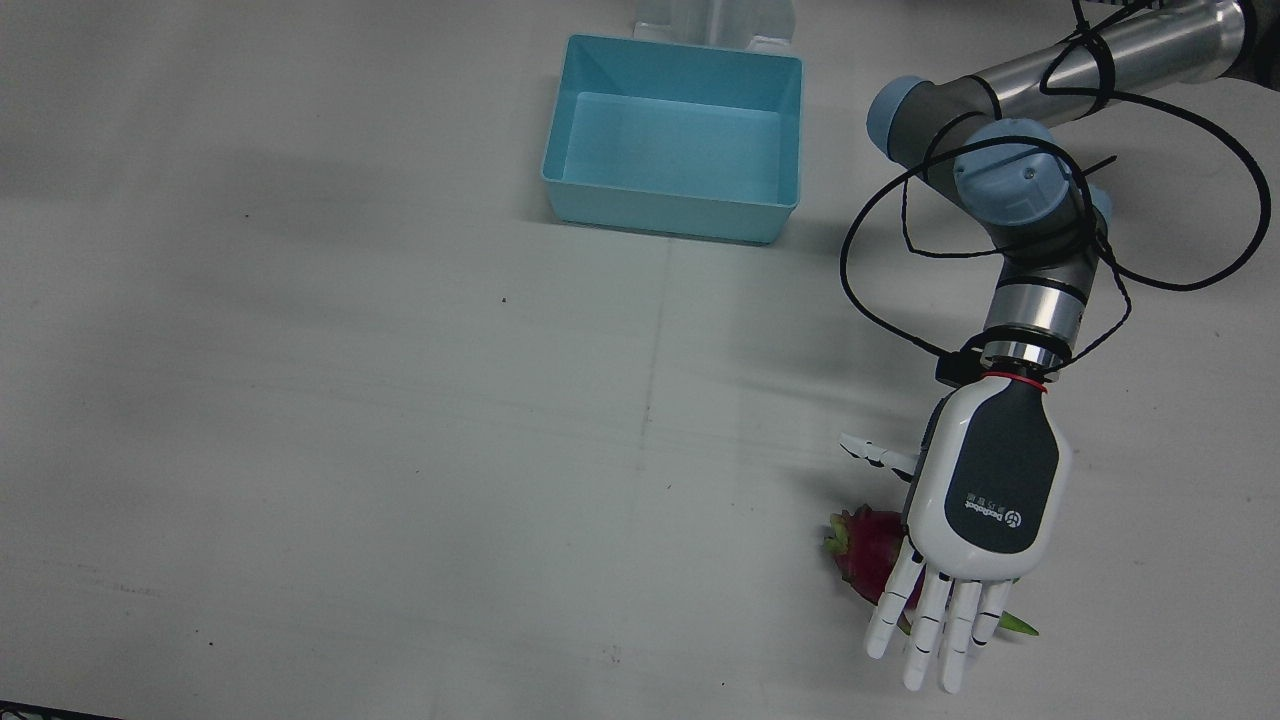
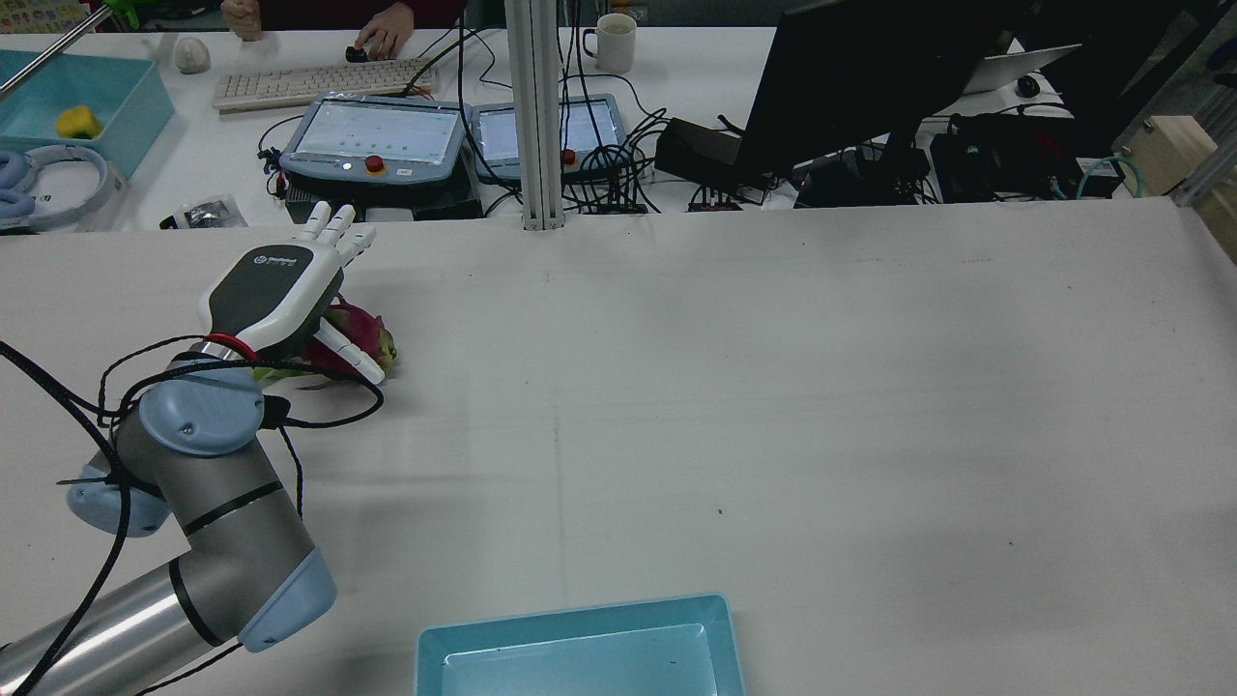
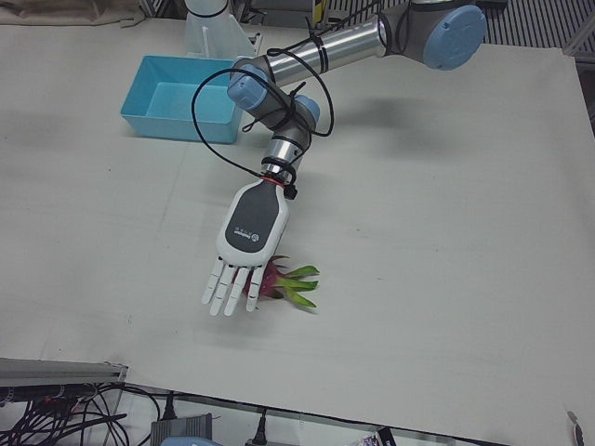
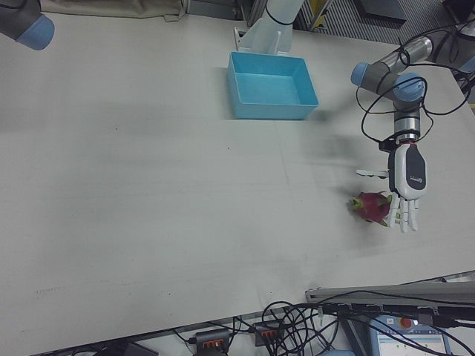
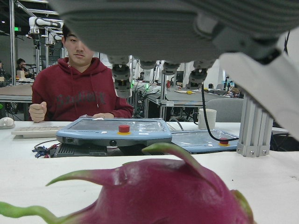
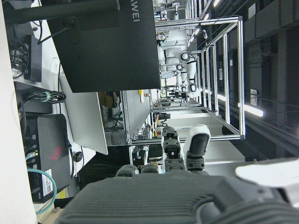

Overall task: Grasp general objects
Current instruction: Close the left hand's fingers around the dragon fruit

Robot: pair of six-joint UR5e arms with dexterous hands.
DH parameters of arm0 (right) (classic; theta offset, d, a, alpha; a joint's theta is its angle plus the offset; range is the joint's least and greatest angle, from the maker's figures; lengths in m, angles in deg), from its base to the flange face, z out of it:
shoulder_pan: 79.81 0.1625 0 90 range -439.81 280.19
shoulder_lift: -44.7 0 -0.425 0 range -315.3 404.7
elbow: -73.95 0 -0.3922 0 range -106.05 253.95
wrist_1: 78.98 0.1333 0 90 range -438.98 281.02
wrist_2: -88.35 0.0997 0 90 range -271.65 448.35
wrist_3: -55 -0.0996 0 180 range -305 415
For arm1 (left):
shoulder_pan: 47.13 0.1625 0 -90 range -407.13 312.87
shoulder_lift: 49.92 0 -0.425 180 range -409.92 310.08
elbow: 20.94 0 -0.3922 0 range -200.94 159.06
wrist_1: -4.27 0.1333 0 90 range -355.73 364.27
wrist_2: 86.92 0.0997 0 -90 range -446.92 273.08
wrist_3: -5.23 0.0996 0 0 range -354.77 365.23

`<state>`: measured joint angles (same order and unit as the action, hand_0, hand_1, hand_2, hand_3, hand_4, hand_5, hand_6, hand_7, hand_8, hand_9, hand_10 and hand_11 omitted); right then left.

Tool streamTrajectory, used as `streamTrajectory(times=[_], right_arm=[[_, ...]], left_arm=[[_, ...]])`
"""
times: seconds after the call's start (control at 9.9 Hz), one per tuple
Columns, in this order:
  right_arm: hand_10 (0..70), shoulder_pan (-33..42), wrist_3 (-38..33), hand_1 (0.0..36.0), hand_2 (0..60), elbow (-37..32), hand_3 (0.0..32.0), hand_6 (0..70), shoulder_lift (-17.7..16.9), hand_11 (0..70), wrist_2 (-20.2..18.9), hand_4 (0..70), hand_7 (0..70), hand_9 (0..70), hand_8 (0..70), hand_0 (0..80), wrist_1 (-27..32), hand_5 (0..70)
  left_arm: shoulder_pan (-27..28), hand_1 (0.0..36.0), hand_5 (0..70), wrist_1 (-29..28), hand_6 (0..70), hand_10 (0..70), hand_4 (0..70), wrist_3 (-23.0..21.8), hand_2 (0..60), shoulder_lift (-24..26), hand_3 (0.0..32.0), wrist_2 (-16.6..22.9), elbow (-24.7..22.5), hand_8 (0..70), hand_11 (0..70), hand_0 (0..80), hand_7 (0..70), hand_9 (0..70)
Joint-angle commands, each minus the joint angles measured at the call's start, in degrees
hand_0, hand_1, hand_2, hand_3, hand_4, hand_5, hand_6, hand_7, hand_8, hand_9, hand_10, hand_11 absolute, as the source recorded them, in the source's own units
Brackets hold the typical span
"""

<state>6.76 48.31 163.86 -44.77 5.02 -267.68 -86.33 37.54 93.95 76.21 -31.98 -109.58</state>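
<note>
A magenta dragon fruit (image 1: 862,548) with green scales lies on the white table near the operators' edge. My left hand (image 1: 985,490) hovers flat just above it, palm down, fingers straight and spread, thumb out to the side, holding nothing. The fruit (image 2: 365,333) peeks out from under the hand (image 2: 275,295) in the rear view. In the left hand view the fruit (image 5: 159,196) fills the bottom, with the fingertips (image 5: 121,77) hanging above it, apart from it. My right hand (image 6: 187,196) shows only in its own view, empty, fingers apart, facing away from the table.
A light blue bin (image 1: 665,212), with nothing in it, stands at the robot's side of the table, middle. Past the table's far edge are teach pendants (image 2: 377,135), a post (image 2: 536,116), a monitor (image 2: 860,68) and a seated person (image 5: 74,79).
</note>
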Motion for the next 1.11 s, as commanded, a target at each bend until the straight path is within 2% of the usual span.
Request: streamTrajectory(times=[0.0, 0.2, 0.4, 0.71, 1.01], right_arm=[[0.0, 0.00, 0.00, 0.0, 0.0, 0.00, 0.0, 0.0, 0.00, 0.0, 0.00, 0.0, 0.0, 0.0, 0.0, 0.0, 0.00, 0.0], [0.0, 0.00, 0.00, 0.0, 0.0, 0.00, 0.0, 0.0, 0.00, 0.0, 0.00, 0.0, 0.0, 0.0, 0.0, 0.0, 0.00, 0.0], [0.0, 0.00, 0.00, 0.0, 0.0, 0.00, 0.0, 0.0, 0.00, 0.0, 0.00, 0.0, 0.0, 0.0, 0.0, 0.0, 0.00, 0.0], [0.0, 0.00, 0.00, 0.0, 0.0, 0.00, 0.0, 0.0, 0.00, 0.0, 0.00, 0.0, 0.0, 0.0, 0.0, 0.0, 0.00, 0.0], [0.0, 0.00, 0.00, 0.0, 0.0, 0.00, 0.0, 0.0, -0.09, 0.0, 0.00, 0.0, 0.0, 0.0, 0.0, 0.0, 0.00, 0.0]], left_arm=[[-0.27, 20.2, 7.1, -2.94, 5.6, 5.4, 0.0, -0.04, 3.6, 1.23, 0.0, -0.27, 5.48, 1.9, 9.7, 53.2, 9.4, 0.4], [0.08, 20.5, 9.3, -4.09, 7.8, 6.0, 0.0, 0.05, 4.7, 1.14, 0.0, -0.27, 5.85, 3.0, 10.5, 53.8, 11.1, 0.8], [-0.01, 19.7, 8.2, -4.18, 7.3, 5.5, 0.0, 0.05, 3.8, 0.97, 0.0, -0.62, 5.94, 3.2, 9.8, 53.1, 10.0, 0.6], [0.08, 19.6, 8.6, -7.77, 7.6, 5.3, 0.2, 0.05, 4.7, 0.70, 0.0, -0.62, 10.05, 3.5, 9.3, 53.0, 10.9, 0.7], [0.08, 19.2, 10.2, -8.57, 8.6, 5.5, 4.8, 2.25, 4.7, 0.70, 0.0, -0.71, 10.86, 4.1, 9.6, 52.8, 10.8, 0.7]])
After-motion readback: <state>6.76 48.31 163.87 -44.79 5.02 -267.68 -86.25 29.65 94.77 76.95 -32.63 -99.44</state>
